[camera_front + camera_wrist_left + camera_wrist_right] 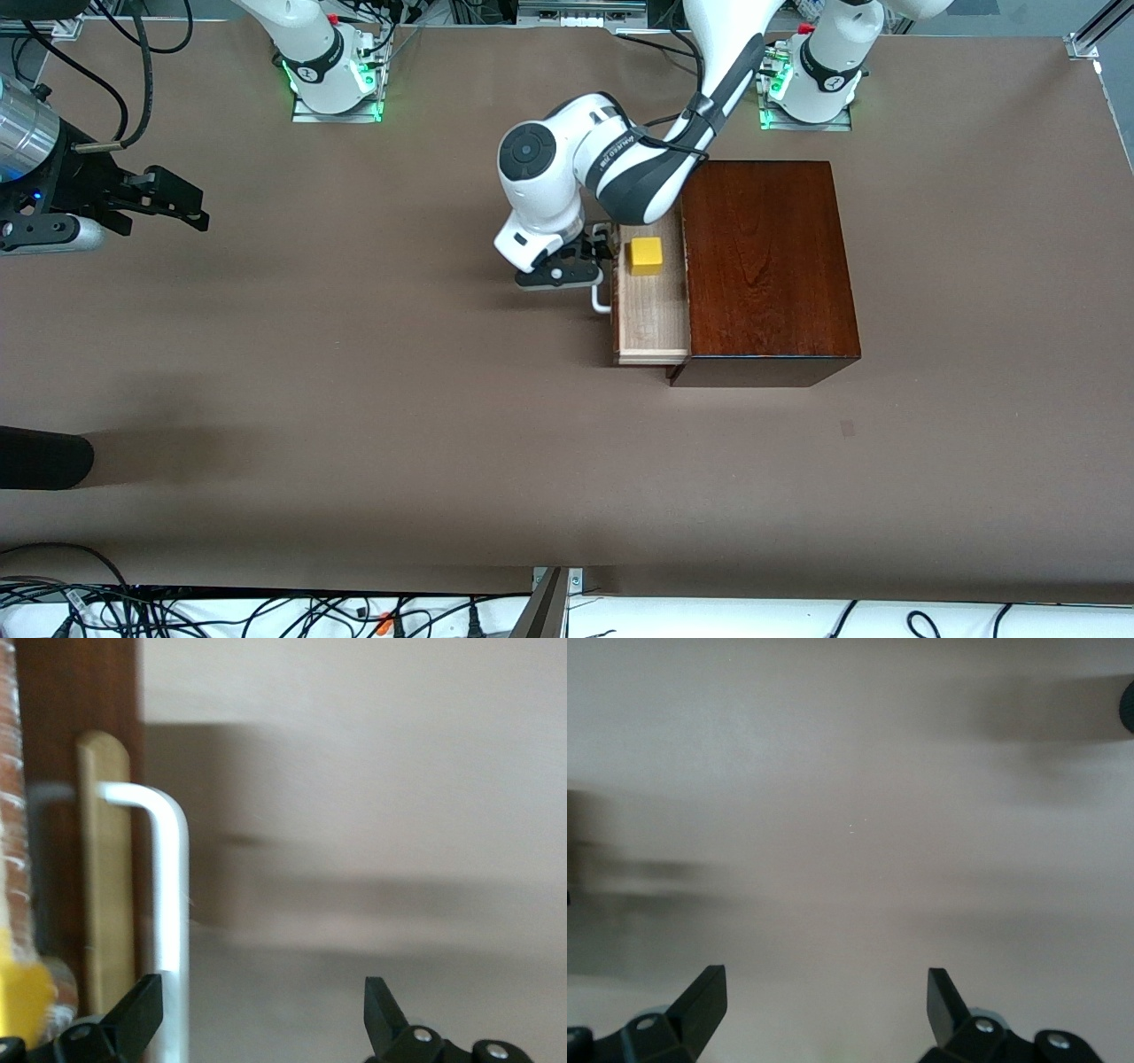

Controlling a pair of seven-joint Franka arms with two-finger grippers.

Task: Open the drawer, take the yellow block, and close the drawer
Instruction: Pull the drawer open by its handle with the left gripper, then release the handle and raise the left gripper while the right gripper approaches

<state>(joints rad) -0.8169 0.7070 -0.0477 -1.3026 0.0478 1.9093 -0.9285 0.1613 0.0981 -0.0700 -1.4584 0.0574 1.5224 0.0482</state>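
- Yellow block point(646, 255) exposed in pulled-out drawer point(654, 312), ready for taking.
- Left gripper point(592, 266) wide open beside white handle point(601, 301), holding nothing.
- Right gripper point(182, 208) wide open, empty, waiting over the tabletop's right-arm end.

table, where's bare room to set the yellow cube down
Bare brown table nearer the front camera than the mahogany wooden box, and between both grippers. Crowded at the open drawer holding the yellow cube, where the open left gripper meets its white handle.
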